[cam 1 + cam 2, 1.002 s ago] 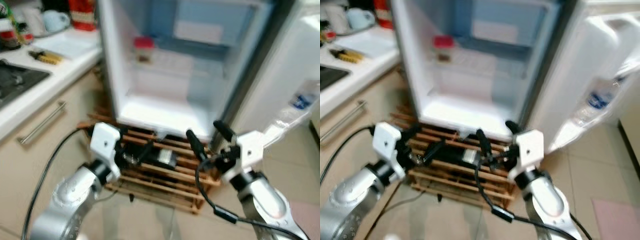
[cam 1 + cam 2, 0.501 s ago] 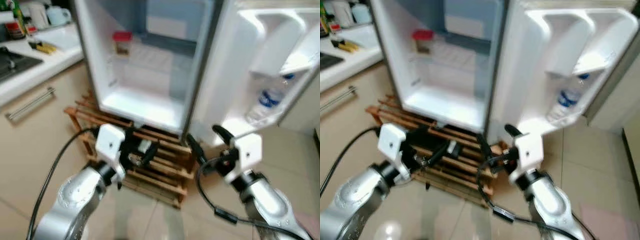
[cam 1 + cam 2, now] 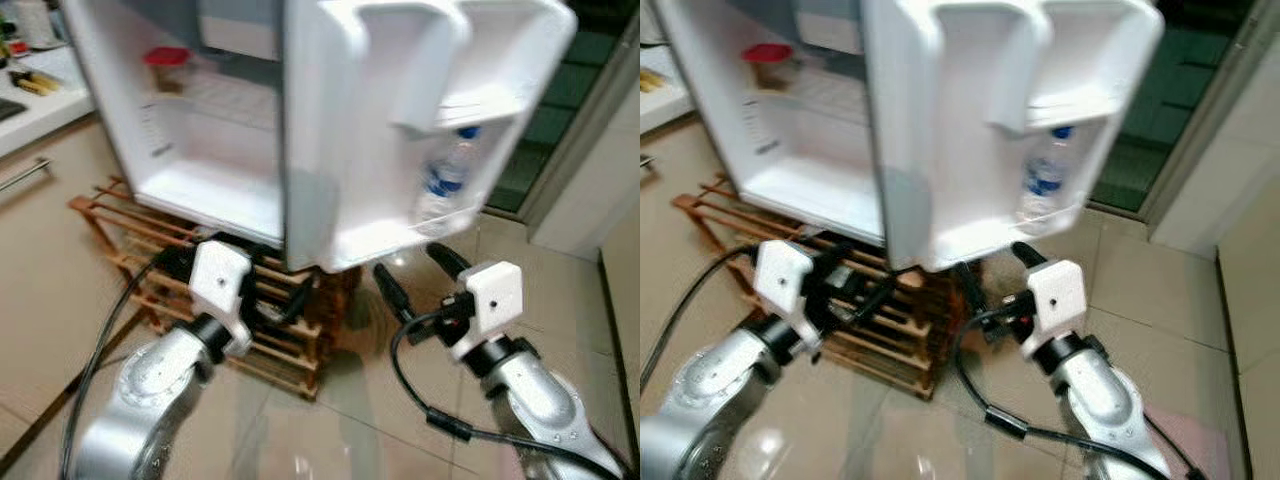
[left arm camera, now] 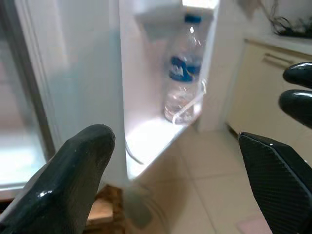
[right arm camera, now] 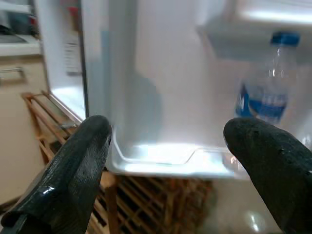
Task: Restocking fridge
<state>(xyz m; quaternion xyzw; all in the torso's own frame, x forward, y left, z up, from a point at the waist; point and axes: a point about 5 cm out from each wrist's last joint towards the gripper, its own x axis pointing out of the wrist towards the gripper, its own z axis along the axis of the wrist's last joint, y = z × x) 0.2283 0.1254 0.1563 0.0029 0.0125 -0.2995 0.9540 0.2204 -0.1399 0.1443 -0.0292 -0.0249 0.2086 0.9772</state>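
The bottle (image 3: 441,180) stands upright in the lowest shelf of the fridge door (image 3: 420,120), cap up, its long axis vertical — and it lies above and ahead of both grippers. The right gripper (image 3: 412,278) hangs just below the door's bottom edge, nearly under the bottle, fingers spread and holding nothing; in its wrist view the bottle sits off toward one finger, not centred in the gap. The left gripper (image 3: 268,300) is low in front of the wooden rack (image 3: 120,225), also spread and empty, and the door's edge stands to the left of the bottle in its wrist view, not in the way. So the right arm looks the nearer (a rise and a side-on close, I judge). A red-lidded jar (image 3: 165,68) sits on a shelf inside.
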